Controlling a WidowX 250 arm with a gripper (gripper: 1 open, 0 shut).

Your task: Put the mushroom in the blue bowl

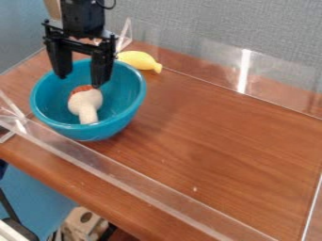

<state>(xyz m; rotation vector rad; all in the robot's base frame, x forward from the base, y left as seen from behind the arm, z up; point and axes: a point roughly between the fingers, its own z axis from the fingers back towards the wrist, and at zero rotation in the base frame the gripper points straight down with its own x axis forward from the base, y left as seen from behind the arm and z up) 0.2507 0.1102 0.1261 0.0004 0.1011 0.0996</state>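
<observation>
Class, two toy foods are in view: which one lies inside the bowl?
The mushroom, cream with an orange-red cap, lies inside the blue bowl. The yellow banana lies outside it, on the table behind.

The desk (214, 122) lies bare right of the blue bowl (56, 118), hemmed by clear walls (270, 66), with a banana (138, 62) behind the bowl.

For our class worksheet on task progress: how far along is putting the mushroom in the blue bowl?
Done: the mushroom lies inside the blue bowl. In hand: nothing; the gripper hangs open above the bowl, empty. Left: apparently only moving the arm clear.
</observation>
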